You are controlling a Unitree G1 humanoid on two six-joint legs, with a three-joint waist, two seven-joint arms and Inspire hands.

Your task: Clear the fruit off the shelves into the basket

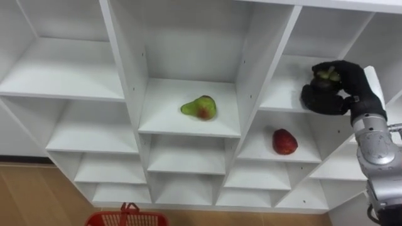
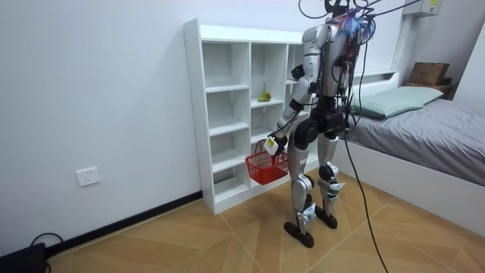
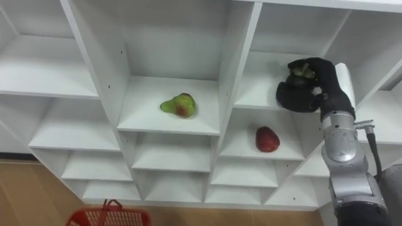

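Note:
My right hand (image 1: 333, 88) (image 3: 308, 85), in a black glove, is curled round a dark purple mangosteen with a green top (image 1: 326, 76) (image 3: 301, 70) at the front of the right-hand shelf compartment. A green pear with a red blush (image 1: 200, 107) (image 3: 178, 105) lies on the middle shelf. One shelf lower on the right sits a red fruit (image 1: 284, 142) (image 3: 267, 139). My left hand (image 2: 273, 143) holds the handle of a red wire basket (image 1: 127, 218) (image 3: 108, 216) (image 2: 266, 166) that hangs low in front of the closet.
I stand facing a white open closet (image 2: 227, 114) of several compartments against the wall. A bed (image 2: 424, 129) lies behind me on the room view's right. The floor is wood.

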